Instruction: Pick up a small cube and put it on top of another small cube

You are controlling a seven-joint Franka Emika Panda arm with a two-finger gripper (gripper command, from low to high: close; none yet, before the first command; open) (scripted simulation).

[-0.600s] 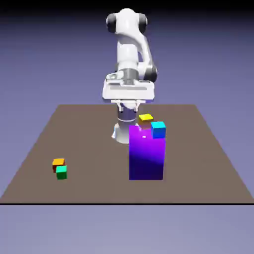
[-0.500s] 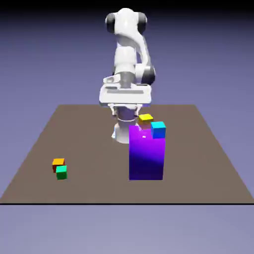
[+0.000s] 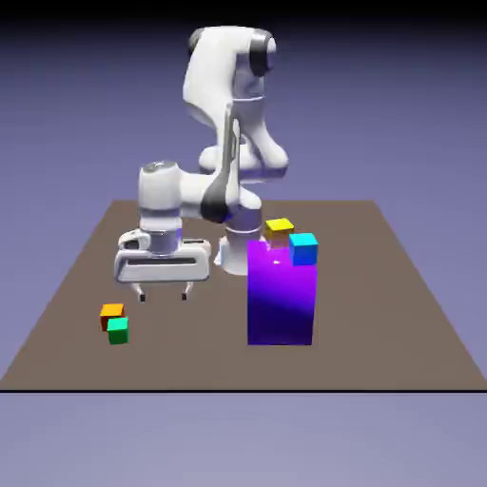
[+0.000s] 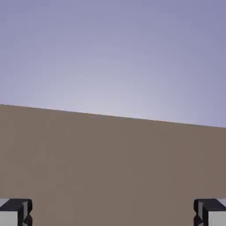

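In the exterior view, the brown counter [image 3: 361, 323] runs to a straight near edge at six o'clock, its sides narrowing toward twelve, with open surface between the two cube groups and along the three o'clock side. The claw [image 3: 164, 295] hangs above the counter at about nine o'clock of the picture's middle, its fingers spread with nothing between them. The small green cube [image 3: 118, 331], mint on top, sits toward eight o'clock, well in from the near edge; the orange-topped red cube [image 3: 111, 317] is just behind it, toward eleven o'clock. The tall purple block [image 3: 281, 304], smooth and glossy, stands toward five o'clock, with the cyan-blue cube [image 3: 303, 249] at its upper one o'clock corner and the yellow-topped block [image 3: 279, 231] behind. In the hand view, matte brown counter fills the lower part below a slanting edge; the fingertips [image 4: 20, 212] show wide apart at seven and five o'clock.
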